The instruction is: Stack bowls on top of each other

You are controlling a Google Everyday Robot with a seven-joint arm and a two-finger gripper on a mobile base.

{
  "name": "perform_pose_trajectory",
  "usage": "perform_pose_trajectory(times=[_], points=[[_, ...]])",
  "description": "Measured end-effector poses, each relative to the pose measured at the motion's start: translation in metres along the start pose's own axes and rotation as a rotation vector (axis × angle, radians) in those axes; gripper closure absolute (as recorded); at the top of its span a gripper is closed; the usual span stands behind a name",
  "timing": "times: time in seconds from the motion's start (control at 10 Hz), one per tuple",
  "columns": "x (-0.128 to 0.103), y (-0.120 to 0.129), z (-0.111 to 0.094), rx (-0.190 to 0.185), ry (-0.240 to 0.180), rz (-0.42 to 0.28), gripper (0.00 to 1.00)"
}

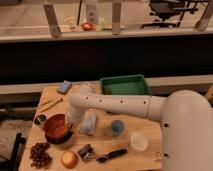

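Observation:
The glossy orange-red bowl (55,125) sits inside the dull purple-maroon bowl (61,139) at the front left of the wooden table (150,155). Only the maroon bowl's lower rim shows beneath it. My white arm reaches in from the right and bends down at the wrist. My gripper (70,128) is at the right rim of the orange-red bowl, touching or nearly touching it.
A green tray (125,85) stands at the back. A blue sponge (64,87), yellow pieces (50,104) and a small dark tin (40,120) lie left. Grapes (39,154), an orange fruit (69,159), a black-handled tool (112,155), a blue cup (117,127) and a white cup (138,141) lie in front.

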Motion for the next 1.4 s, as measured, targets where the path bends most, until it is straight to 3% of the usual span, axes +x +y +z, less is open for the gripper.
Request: perform_pose_trajectory(times=[0.2,1.0,1.4], points=[[0.002,0.000,0.000,-0.009,-0.004,0.003,0.20],[0.005,-0.001,-0.003,-0.031,-0.010,-0.003,0.20],[0.006,-0.004,-0.015,-0.041,0.006,-0.013,0.20]])
